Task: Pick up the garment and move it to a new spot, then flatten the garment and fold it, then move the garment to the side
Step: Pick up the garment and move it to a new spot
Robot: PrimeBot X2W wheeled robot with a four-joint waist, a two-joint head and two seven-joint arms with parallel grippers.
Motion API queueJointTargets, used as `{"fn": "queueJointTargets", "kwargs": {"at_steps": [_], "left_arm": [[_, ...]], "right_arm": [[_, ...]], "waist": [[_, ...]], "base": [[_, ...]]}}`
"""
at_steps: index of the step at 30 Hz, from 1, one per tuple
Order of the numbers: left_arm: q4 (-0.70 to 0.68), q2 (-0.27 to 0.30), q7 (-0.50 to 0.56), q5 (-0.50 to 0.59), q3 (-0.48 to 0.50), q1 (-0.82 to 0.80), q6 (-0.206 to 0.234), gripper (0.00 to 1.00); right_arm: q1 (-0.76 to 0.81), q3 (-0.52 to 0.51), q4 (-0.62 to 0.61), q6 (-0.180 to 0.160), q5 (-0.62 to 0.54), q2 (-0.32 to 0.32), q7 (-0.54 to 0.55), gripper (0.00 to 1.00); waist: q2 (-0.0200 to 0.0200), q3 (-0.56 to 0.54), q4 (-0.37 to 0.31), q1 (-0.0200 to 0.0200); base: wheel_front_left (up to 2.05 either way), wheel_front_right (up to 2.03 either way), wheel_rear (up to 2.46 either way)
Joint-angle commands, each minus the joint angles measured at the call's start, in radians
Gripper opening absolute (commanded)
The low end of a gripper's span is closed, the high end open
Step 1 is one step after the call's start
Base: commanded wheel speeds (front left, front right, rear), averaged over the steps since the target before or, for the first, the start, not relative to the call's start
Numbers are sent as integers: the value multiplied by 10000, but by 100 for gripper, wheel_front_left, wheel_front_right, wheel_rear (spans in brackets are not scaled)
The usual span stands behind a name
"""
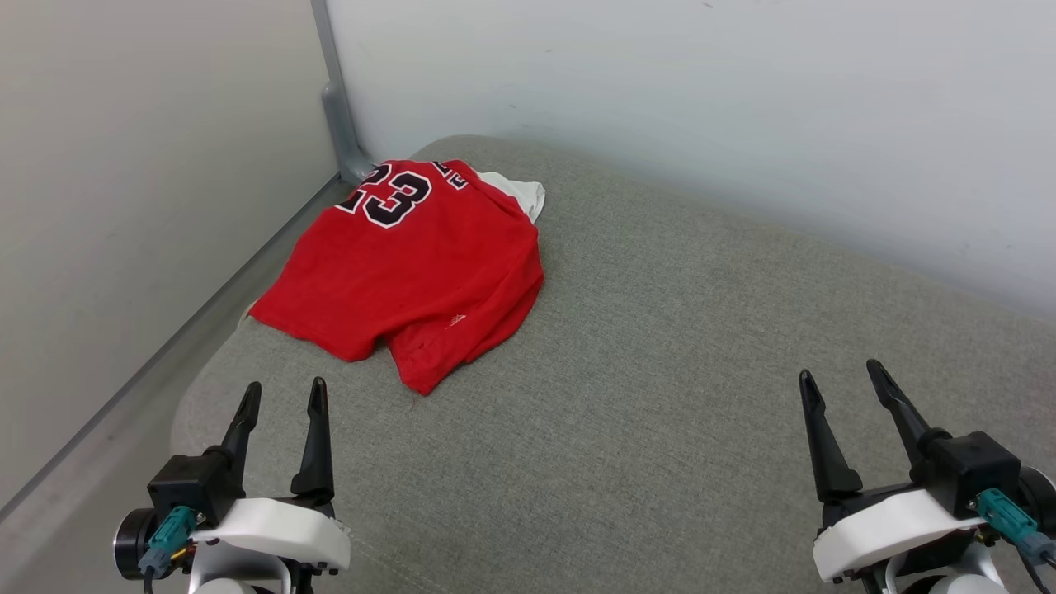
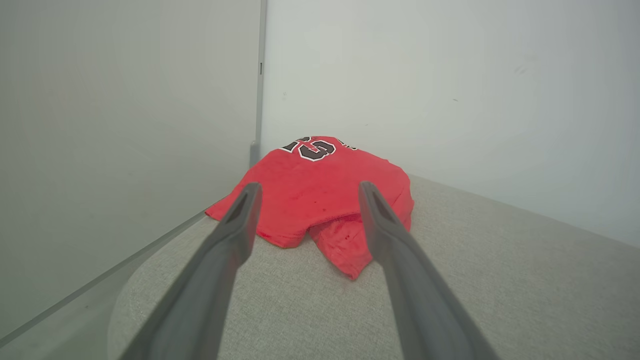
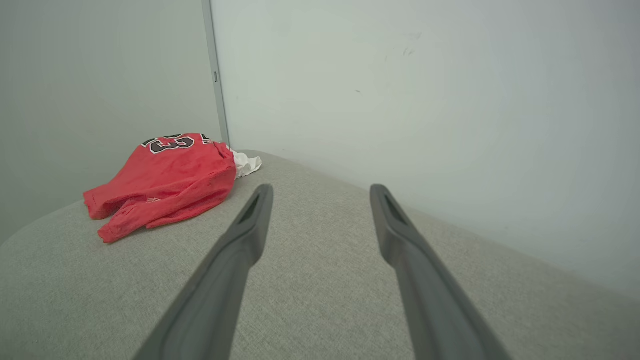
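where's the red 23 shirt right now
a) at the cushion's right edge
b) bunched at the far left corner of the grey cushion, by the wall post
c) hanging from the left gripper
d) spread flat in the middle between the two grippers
B: the garment lies bunched at the far left corner of the grey cushion beside the wall post, ahead of the left gripper and apart from it; the right gripper is well off to the other side, and both sets of jaws are open and empty.

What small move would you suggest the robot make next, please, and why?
Probably reach the left end effector forward to the garment: it lies bunched, untouched, at the far-left corner of the grey cushion, nearer that open end effector than the right end effector.
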Motion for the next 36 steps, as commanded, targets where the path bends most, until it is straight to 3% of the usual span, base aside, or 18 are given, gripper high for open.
{"fn": "queueJointTargets", "kwargs": {"at_steps": [1,13,19,23,28,36], "left_arm": [[-33,-5,-22,-29,40,77,5,100],[216,61,-22,74,297,-450,5,100],[788,292,-22,-333,415,-1615,5,100],[1124,747,-22,-737,237,-2478,5,100],[2180,1790,113,-1730,-316,-4010,5,100],[3290,3706,2284,-3800,-1339,-6091,5,100]], "right_arm": [[-107,18,20,-3,-49,3,-26,100],[-54,-101,-104,-3,-181,0,34,100],[-424,-93,-528,-3,-554,2,339,100],[-702,-1,-755,-3,-731,2,491,100],[-1128,75,-1004,-3,-946,2,634,100],[-1768,134,-1240,-3,-1111,2,589,100]], "waist": [[0,12,4,0],[0,131,-195,0],[0,972,-700,0],[0,1483,-1036,0],[0,2300,-1591,0],[0,3493,-2433,0]], "base": [[0,0,0],[0,0,0],[0,0,0],[0,0,0],[0,0,0],[0,0,0]]}}
